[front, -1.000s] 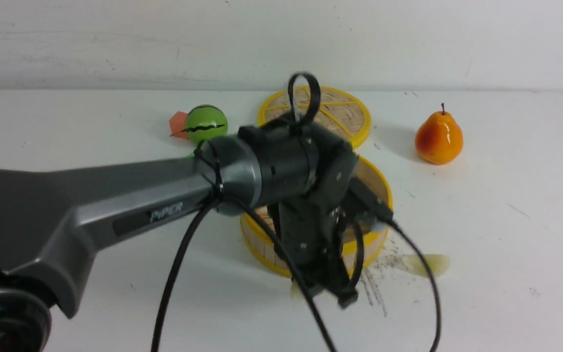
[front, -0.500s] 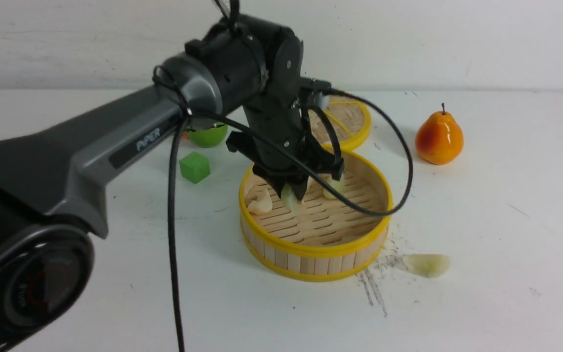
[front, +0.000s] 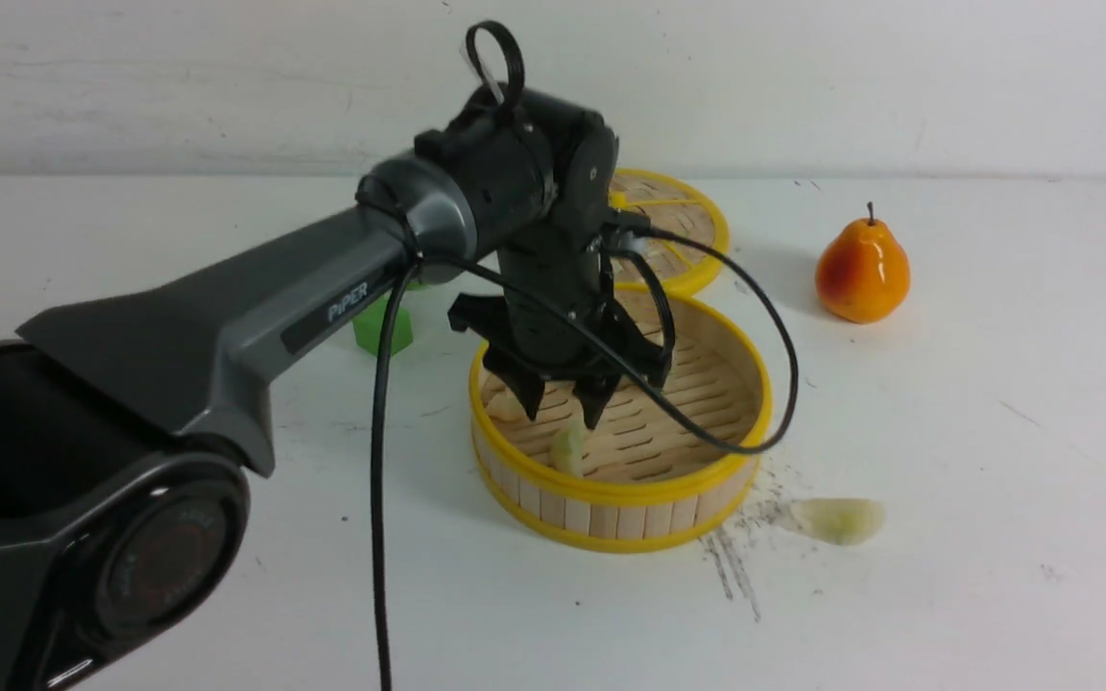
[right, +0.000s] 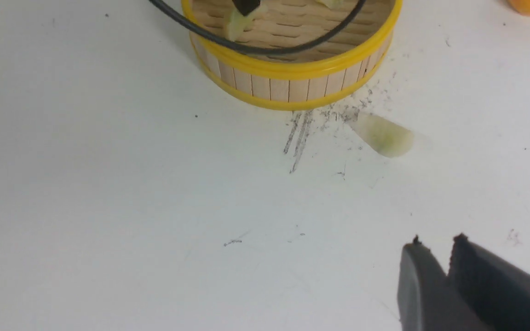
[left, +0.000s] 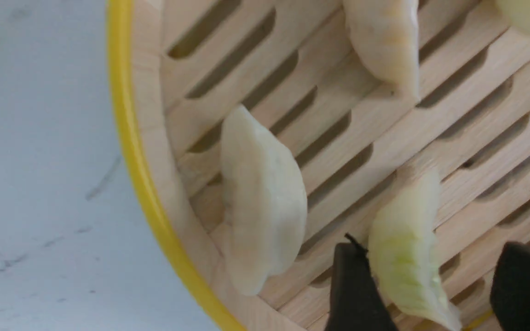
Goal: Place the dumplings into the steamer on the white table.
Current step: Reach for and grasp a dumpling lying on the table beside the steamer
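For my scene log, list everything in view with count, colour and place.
Matte white table: one, scuffed, underneath.
Round bamboo steamer: one, wood with yellow rims, centre.
Crescent toy dumplings: five, pale cream, four in steamer, one on table beside it.
Flat woven lid: one, yellow-rimmed, behind steamer.
Glossy pear: one, orange, far right.
Small cube: one, green, left of steamer.
Left gripper: one, black, open over steamer.
Right gripper: one, black, shut, near right.
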Available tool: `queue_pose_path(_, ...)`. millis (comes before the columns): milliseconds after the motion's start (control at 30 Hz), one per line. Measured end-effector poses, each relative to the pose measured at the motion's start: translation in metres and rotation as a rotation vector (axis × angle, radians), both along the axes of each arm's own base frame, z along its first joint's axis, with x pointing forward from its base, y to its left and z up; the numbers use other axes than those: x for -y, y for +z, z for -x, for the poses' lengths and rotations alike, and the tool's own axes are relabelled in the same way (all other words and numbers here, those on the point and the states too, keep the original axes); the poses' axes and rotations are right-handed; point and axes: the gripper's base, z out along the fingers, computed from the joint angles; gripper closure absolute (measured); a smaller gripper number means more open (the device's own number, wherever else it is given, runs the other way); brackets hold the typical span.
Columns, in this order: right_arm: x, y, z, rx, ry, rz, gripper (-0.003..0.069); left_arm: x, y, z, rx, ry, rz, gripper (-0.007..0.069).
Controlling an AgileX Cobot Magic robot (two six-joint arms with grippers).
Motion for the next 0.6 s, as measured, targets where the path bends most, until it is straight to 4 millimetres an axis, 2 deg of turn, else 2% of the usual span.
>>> queue_pose_path(67,-0.002,0.004,-0.009,-0.003,-0.004,0.015,0.0624,-0.003,0.021,0.002,0.048,0.001,0.015,0.0232)
queue_pose_path(100,-0.007,0.006,-0.023,-0.030,-0.004,0.035,0.0662,-0.009,0.054,0.009,0.113,0.003,0.047,0.0247)
queue_pose_path(200,-0.013,0.008,-0.044,-0.067,-0.005,0.063,0.0679,-0.023,0.113,0.031,0.218,0.005,0.115,0.0303)
queue_pose_path(233,-0.018,0.004,-0.058,-0.103,-0.004,0.076,0.0680,-0.033,0.143,0.046,0.270,0.006,0.150,0.0347)
queue_pose_path(333,-0.028,-0.004,-0.083,-0.177,0.000,0.104,0.0680,-0.052,0.185,0.076,0.340,0.007,0.196,0.0440)
queue_pose_path(400,-0.035,-0.013,-0.103,-0.230,0.002,0.123,0.0680,-0.066,0.200,0.097,0.356,0.007,0.206,0.0510)
queue_pose_path(467,-0.041,-0.022,-0.121,-0.278,0.004,0.141,0.0680,-0.077,0.203,0.114,0.345,0.007,0.199,0.0566)
queue_pose_path(500,-0.044,-0.025,-0.127,-0.295,0.004,0.147,0.0680,-0.079,0.199,0.117,0.330,0.007,0.190,0.0578)
queue_pose_path(533,-0.046,-0.036,-0.143,-0.336,0.002,0.162,0.0680,-0.089,0.193,0.132,0.300,0.005,0.171,0.0621)
queue_pose_path(567,-0.047,-0.037,-0.145,-0.340,0.002,0.164,0.0680,-0.091,0.192,0.134,0.296,0.005,0.168,0.0624)
queue_pose_path(600,-0.047,-0.048,-0.159,-0.372,0.001,0.181,0.0680,-0.097,0.186,0.144,0.270,0.004,0.155,0.0638)
